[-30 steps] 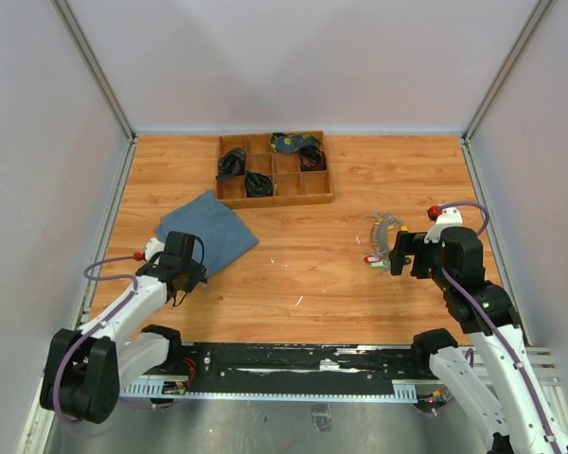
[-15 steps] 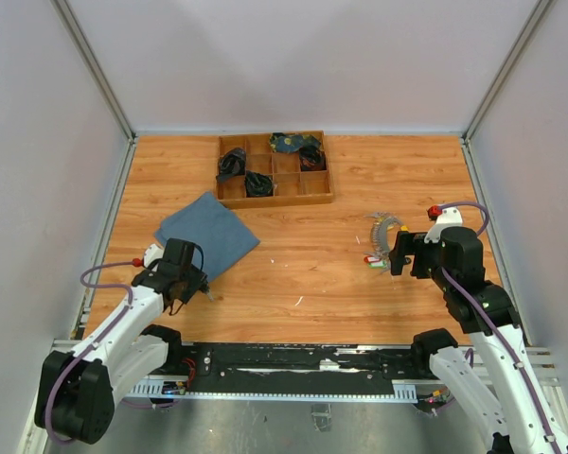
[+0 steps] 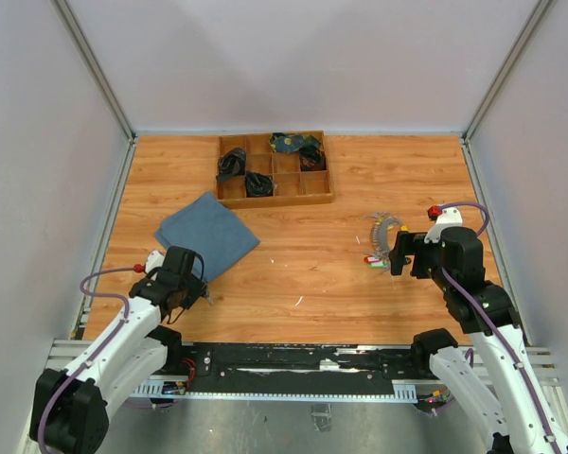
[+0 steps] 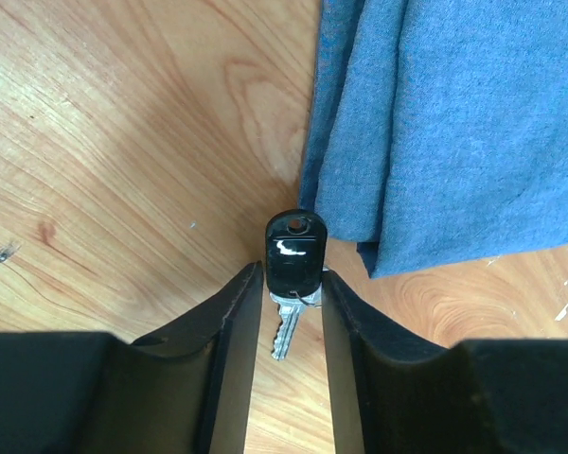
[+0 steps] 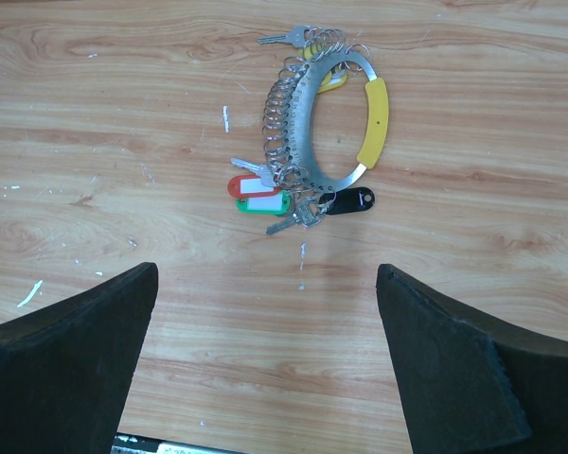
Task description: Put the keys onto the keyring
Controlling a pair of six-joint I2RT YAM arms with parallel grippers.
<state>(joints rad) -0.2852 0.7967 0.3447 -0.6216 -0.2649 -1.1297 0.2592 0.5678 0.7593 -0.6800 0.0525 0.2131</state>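
A key with a black head (image 4: pixel 293 248) and a silver blade sits upright between my left gripper's (image 4: pixel 292 274) fingertips, which are shut on its head just off the corner of the blue cloth (image 4: pixel 435 123). In the top view the left gripper (image 3: pixel 197 293) is at the near left. The keyring (image 5: pixel 308 113), a metal loop with a yellow piece (image 5: pixel 374 121), lies flat on the table. A fanned bunch of keys (image 5: pixel 282 109) and red, green and black tags hang on it. My right gripper (image 5: pixel 265 274) hovers wide open just short of the keyring (image 3: pixel 386 236), holding nothing.
The blue cloth (image 3: pixel 206 232) lies flat at the left of the wooden table. A wooden compartment tray (image 3: pixel 273 199) with dark items stands at the back centre. Grey walls close in the table on the left, right and back.
My left arm has drawn back toward the near edge, carrying the gripper off the cloth's near corner. The right arm and the keyring have not moved.
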